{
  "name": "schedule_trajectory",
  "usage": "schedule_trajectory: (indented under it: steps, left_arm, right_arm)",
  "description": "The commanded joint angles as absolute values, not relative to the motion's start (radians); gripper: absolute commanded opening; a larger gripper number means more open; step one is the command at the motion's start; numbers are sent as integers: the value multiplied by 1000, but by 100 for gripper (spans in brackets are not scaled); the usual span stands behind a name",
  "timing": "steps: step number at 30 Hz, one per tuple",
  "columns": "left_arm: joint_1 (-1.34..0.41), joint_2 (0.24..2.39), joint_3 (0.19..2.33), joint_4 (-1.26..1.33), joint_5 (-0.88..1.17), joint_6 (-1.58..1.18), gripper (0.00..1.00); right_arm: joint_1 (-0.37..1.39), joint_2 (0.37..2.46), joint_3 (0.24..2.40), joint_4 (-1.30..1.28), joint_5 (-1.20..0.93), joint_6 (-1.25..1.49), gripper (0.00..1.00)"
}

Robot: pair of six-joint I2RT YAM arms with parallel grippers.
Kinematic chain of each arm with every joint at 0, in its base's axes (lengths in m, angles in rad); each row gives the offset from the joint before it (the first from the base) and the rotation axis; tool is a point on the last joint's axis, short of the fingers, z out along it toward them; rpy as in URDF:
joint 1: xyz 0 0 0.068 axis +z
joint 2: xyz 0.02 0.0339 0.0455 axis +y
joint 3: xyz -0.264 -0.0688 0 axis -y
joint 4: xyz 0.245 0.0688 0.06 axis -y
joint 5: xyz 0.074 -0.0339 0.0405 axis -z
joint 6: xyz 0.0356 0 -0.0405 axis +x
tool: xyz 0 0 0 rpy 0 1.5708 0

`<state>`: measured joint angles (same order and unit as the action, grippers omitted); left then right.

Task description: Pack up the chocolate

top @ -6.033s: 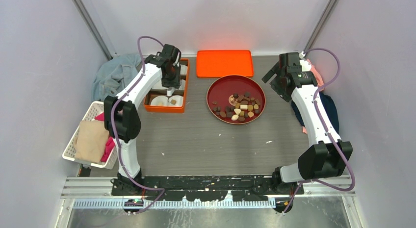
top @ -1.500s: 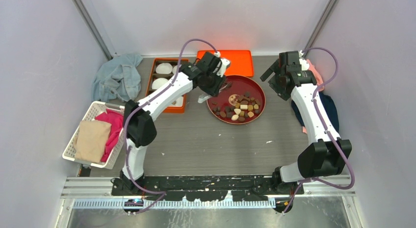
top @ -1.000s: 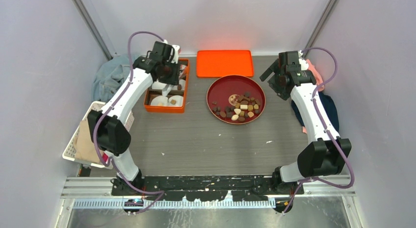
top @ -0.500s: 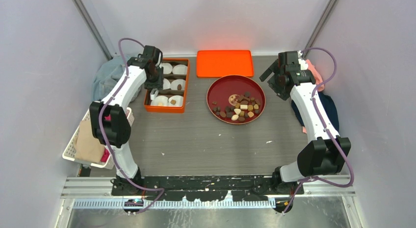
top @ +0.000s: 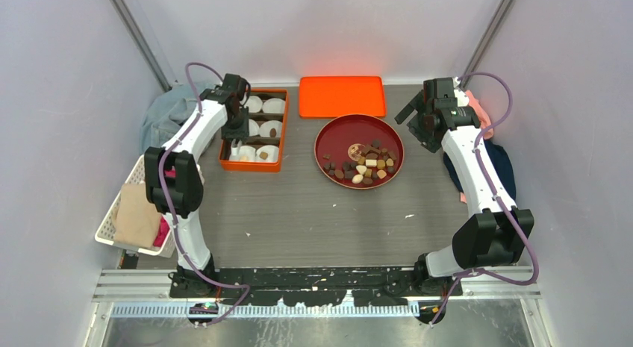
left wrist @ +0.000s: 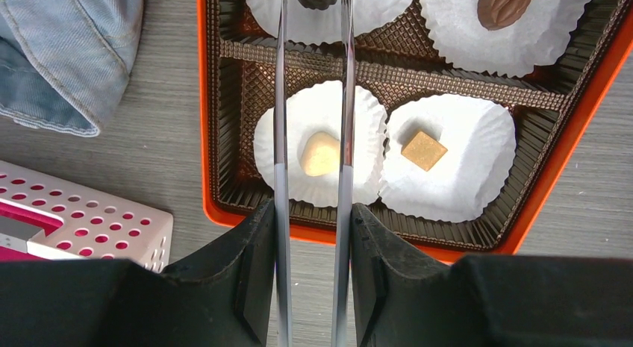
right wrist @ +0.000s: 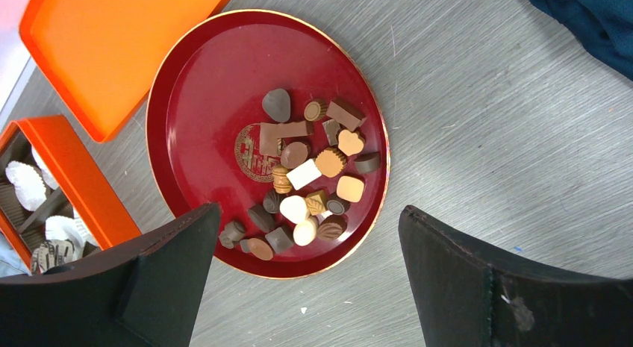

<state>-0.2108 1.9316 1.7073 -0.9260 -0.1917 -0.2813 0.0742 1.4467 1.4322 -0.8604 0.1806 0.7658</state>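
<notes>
Box left, plate right, tray behind.
The compartment box sits left of the plate, and the tray lies behind the plate. Most chocolate lies on the plate's near half; a few pieces sit in paper cups in the box. A basket stands near left, with cloth behind it.

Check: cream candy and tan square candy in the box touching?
Apart. Left wrist view: cream candy and tan square candy lie in separate paper cups.
</notes>
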Motion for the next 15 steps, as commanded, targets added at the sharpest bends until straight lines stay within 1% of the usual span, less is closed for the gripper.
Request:
schedule_trajectory:
  steps: [1, 5, 15]
  left_arm:
    - [-210, 1921, 1751, -890, -225, -287, 18]
    - [-209, 1922, 1752, -891, -226, -283, 29]
    - [-209, 1918, 1759, -896, -200, -279, 39]
  right_arm:
    - [72, 1435, 1459, -836, 186, 770, 95]
    - [72, 1439, 1462, -838, 184, 772, 95]
    - [73, 1443, 1466, -839, 185, 770, 95]
